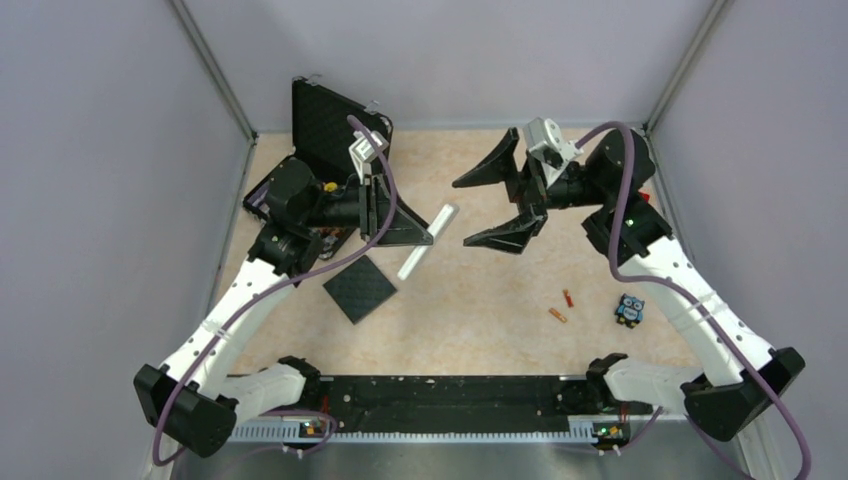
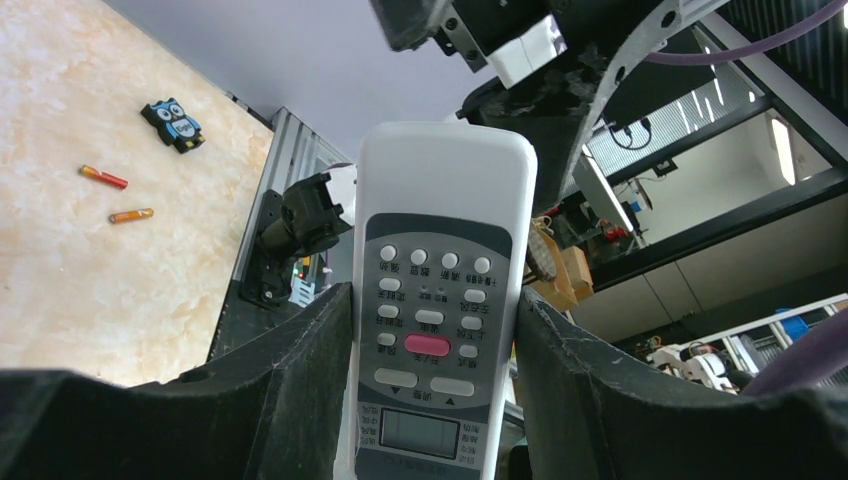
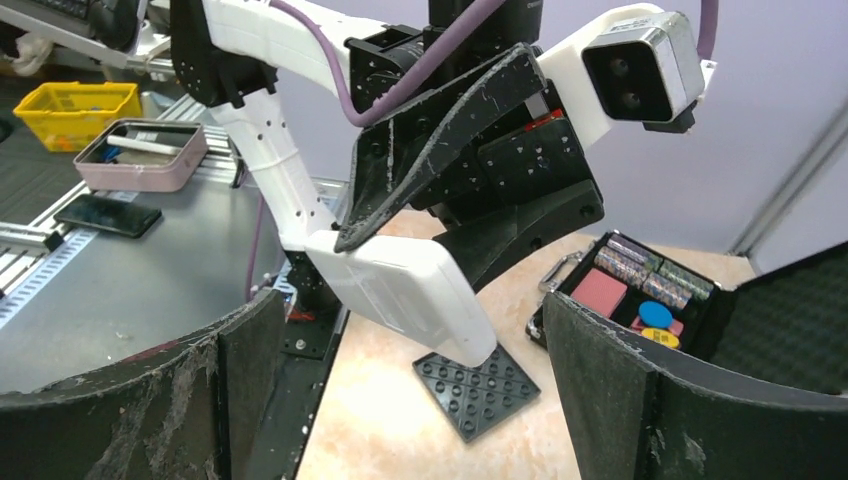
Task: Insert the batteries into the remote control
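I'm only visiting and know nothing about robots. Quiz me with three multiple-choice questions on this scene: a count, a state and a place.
1. How many batteries lie on the table? A. Two. B. One. C. Four.
2. How is the right gripper? A. Shut on a battery. B. Open and empty. C. Shut on nothing.
3. Where is the remote control? A. Flat on the table. B. In the right gripper. C. Held above the table by the left gripper.
Answers: 1 A, two orange-red cylinders lie near the owl toy. 2 B, its jaws stand wide apart with nothing between. 3 C, the left wrist view shows it clamped in that gripper's jaws.
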Tool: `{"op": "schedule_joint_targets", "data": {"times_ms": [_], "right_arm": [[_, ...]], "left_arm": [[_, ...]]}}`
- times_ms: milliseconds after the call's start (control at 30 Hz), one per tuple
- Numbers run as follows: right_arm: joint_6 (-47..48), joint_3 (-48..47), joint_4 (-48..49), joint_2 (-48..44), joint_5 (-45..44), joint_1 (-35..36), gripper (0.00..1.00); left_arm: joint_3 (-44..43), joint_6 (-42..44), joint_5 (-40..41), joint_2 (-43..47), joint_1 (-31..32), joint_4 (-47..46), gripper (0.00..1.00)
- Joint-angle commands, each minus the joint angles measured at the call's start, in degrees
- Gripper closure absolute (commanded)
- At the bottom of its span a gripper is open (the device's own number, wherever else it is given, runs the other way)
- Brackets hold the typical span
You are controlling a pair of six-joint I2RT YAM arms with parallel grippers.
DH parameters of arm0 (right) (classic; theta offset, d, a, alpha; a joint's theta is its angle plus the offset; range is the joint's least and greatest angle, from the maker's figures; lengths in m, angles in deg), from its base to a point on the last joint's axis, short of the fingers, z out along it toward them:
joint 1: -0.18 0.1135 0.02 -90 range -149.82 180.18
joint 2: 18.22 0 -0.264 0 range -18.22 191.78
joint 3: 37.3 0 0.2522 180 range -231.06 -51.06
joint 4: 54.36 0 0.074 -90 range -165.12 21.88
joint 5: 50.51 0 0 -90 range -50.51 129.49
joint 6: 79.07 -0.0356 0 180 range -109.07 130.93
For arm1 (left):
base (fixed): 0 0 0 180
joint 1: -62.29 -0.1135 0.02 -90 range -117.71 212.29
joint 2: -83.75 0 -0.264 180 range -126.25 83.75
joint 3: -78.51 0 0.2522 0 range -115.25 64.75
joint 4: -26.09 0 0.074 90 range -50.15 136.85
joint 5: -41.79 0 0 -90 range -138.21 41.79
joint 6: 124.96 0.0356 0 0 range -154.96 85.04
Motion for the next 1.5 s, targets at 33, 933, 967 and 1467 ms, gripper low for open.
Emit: {"op": "schedule_joint_targets", "data": {"times_ms": [33, 933, 967, 1467], "right_arm": [[-0.65, -0.52, 12.02, 3.35, 8.61, 0.06, 0.03], [-12.71, -2.80, 23.79, 11.63, 17.82, 3.13, 0.56], [-13.64, -2.52, 24.81, 11.69, 17.90, 3.18, 0.64], [-22.29, 3.18, 19.38, 6.12, -5.45, 3.10, 1.00]], "left_arm": [[-2.79, -1.18, -1.16, 1.78, 0.94, -2.45, 1.00], [-3.85, -2.94, -2.22, -1.34, 3.41, -2.76, 1.00], [-3.78, -2.91, -2.23, -1.45, 3.48, -2.79, 1.00], [-1.45, 13.11, 15.97, 4.97, 3.50, 9.04, 0.13]]}}
